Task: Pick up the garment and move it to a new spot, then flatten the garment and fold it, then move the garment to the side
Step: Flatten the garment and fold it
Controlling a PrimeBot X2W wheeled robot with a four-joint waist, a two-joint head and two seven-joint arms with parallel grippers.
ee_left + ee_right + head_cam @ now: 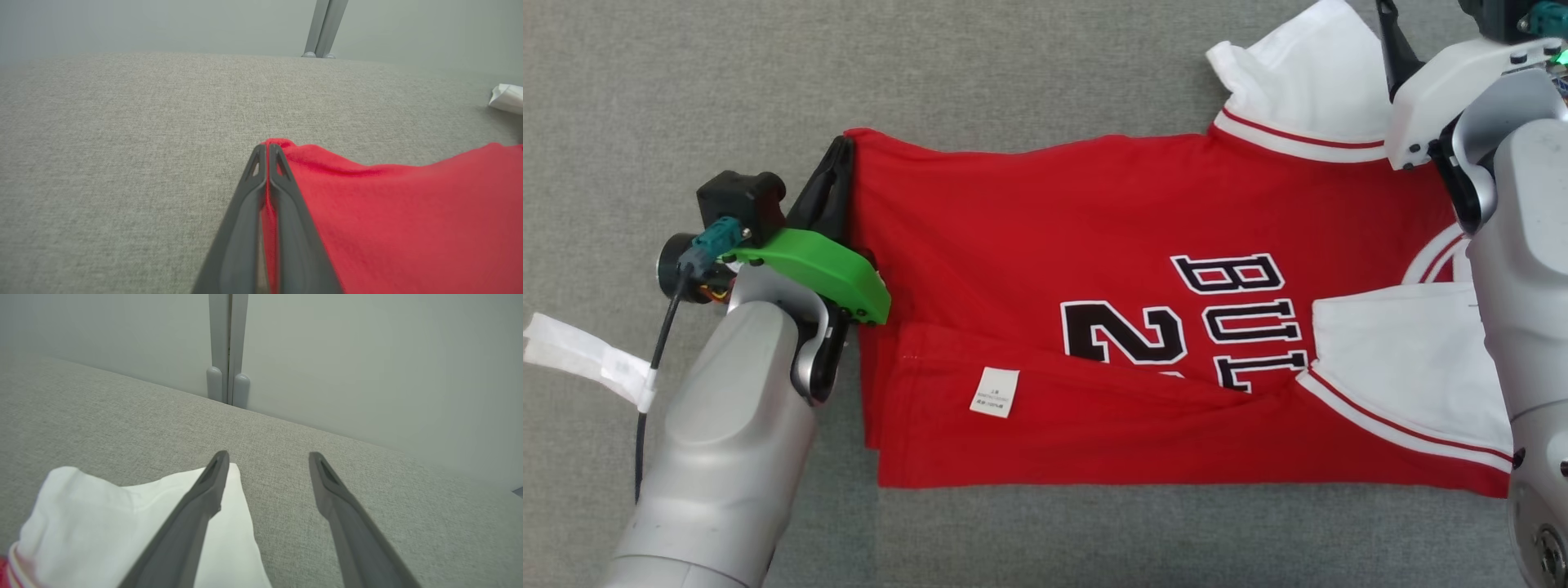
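red jersey point(1054, 212) lies half-folded on the grey fabric bench point(686, 82), looks soft and floppy so I'd grab corners: left gripper point(267, 149) is pinched on its far hem corner, right gripper point(268, 454) gapes over the white sleeve point(102, 514)

You're looking at a grey woven-fabric surface point(1013, 65). A red basketball jersey point(1029, 229) lies flat on it, spread sideways, with its near long edge folded over and its white sleeves point(1298, 82) at the right end.
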